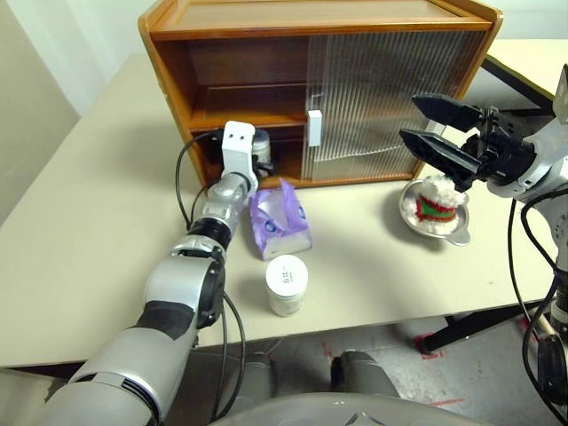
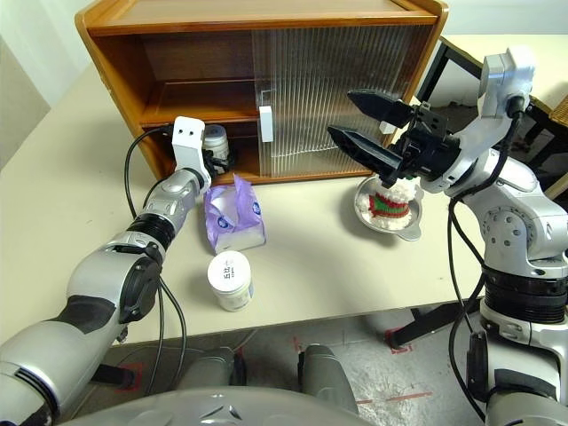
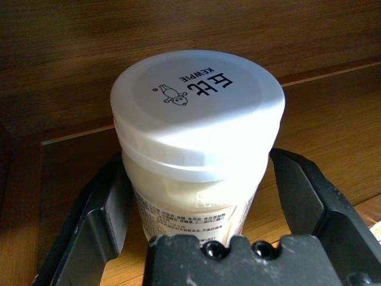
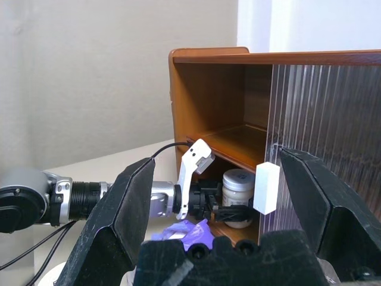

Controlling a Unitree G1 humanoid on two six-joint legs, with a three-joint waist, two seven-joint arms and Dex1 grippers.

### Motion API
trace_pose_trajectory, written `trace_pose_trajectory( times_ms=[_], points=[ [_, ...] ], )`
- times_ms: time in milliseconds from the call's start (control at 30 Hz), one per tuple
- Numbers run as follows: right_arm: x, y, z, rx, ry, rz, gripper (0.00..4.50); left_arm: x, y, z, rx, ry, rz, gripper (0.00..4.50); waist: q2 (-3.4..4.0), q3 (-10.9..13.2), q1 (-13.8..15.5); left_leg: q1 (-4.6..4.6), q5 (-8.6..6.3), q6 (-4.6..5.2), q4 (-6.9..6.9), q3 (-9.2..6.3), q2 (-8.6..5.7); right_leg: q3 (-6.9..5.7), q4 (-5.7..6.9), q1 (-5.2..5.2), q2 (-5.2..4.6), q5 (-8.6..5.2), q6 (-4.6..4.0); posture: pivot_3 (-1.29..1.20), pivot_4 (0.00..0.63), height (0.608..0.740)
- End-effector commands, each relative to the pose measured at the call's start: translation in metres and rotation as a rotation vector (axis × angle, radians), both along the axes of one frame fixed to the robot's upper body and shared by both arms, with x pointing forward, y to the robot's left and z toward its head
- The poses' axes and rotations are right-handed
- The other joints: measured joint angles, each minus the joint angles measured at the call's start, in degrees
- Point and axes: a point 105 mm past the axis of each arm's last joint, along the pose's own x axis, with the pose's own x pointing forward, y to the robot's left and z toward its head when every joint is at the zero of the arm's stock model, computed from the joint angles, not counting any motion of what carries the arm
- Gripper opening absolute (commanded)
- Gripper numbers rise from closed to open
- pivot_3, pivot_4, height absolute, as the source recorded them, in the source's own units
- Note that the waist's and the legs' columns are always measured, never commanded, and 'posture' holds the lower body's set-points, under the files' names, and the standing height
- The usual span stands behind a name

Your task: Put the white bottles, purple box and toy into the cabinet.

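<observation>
Standing upright, cap up, on the cabinet's (image 1: pixel 177 35) lower shelf at its open left side: one white bottle (image 3: pixel 196 137). Flanked by the left gripper's (image 3: pixel 199 196) spread fingers, a gap visible on either side, not clamped. Upright too on the table (image 1: pixel 89 222), nearer: the second white bottle (image 1: pixel 287 284), just behind it the purple box (image 1: pixel 280 222), tissue pointing up. Right: toy (image 1: pixel 439 200) in a steel bowl (image 1: pixel 453 232), right gripper (image 1: pixel 435 129) above, fingers apart, empty.

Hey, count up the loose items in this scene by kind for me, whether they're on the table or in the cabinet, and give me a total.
Squat white plastic jars: 2, one inside the wooden cabinet on its lower shelf, one on the table
Lilac tissue pack: 1
Fluffy white plush toy: 1
Shiny steel bowl: 1
Total: 5
</observation>
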Motion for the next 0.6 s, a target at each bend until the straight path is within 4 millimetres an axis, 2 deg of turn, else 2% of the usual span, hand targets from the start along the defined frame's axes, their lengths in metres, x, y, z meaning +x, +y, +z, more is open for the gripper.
trace_pose_trajectory(
  times_ms=[33,433,600],
  points=[
    [-0.001,0.001,0.003,-0.004,-0.012,0.013,4.5,-0.001,0.002,0.003,-0.018,-0.018,-0.018,4.48,0.0,0.0,0.0,0.0,0.0,0.0,0.0,0.0,0.0,0.01,0.0,0.0,0.0,0.0,0.0,-0.03,0.0,0.74],
    [0.001,0.003,0.003,-0.003,-0.007,0.029,4.5,-0.011,0.023,0.009,-0.047,-0.087,-0.026,4.48,0.0,0.0,0.1,0.02,0.0,-0.01,0.0,0.08,0.11,0.13,0.01,-0.03,0.0,0.12,-0.03,-0.01,0.0,0.74],
    [0.002,0.005,0.002,-0.003,-0.005,0.04,4.5,-0.028,0.022,0.012,-0.07,-0.115,-0.049,4.48,-0.01,0.0,0.0,0.04,-0.01,-0.01,0.0,0.13,0.14,0.17,0.0,-0.03,0.0,0.18,-0.05,0.0,0.0,0.74]
  ],
)
